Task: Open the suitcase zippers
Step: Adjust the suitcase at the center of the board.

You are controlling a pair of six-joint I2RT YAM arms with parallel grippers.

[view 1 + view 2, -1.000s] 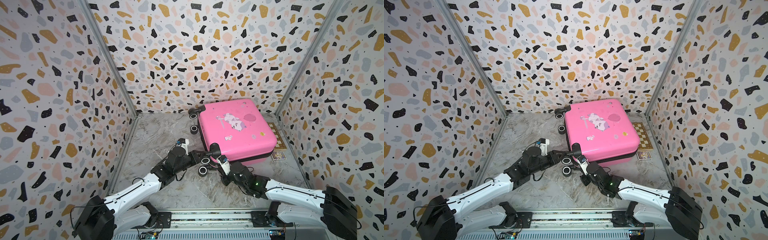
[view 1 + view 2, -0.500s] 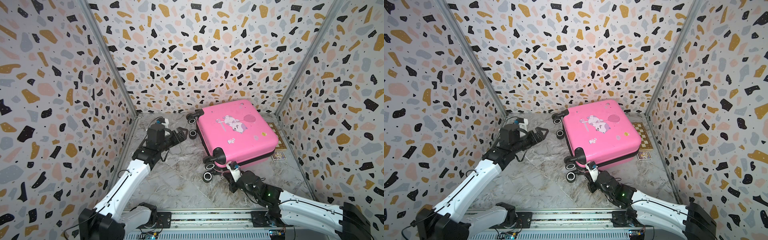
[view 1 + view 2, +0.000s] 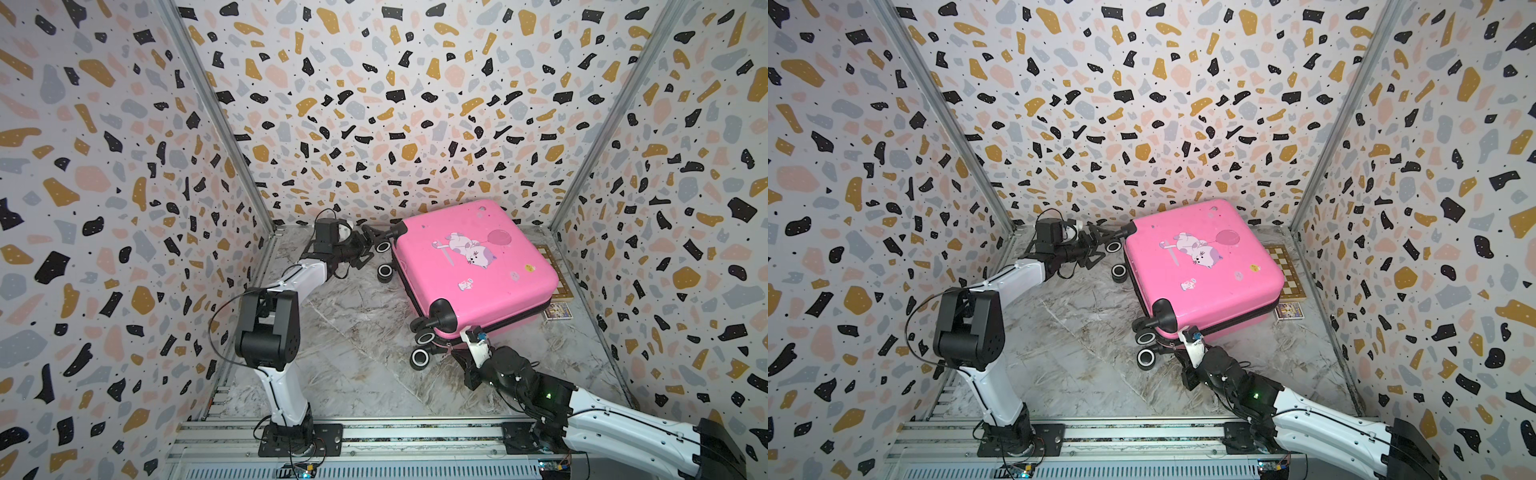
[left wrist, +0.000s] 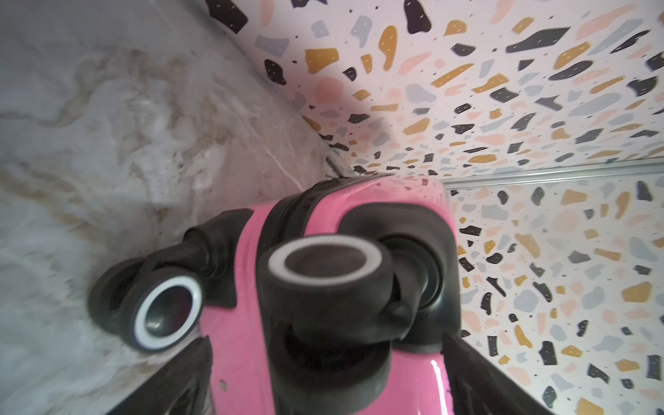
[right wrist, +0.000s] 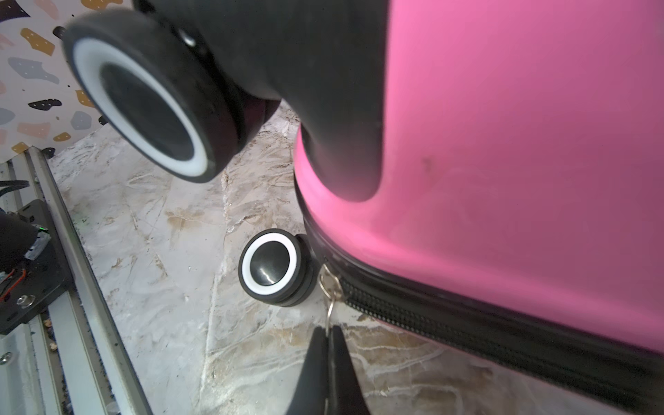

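As the left end effector gapes (wheel nearby) — the right end effector pinches a zipper pull.

The suitcase shell is glossy, smooth pink hard plastic. Its zippers are matt black woven cloth with a shiny metal pull. The wheels look like matt black rubber with white rings. The floor is a scuffed, marble-look sheet.

Pink suitcase — zippers seemingly black.
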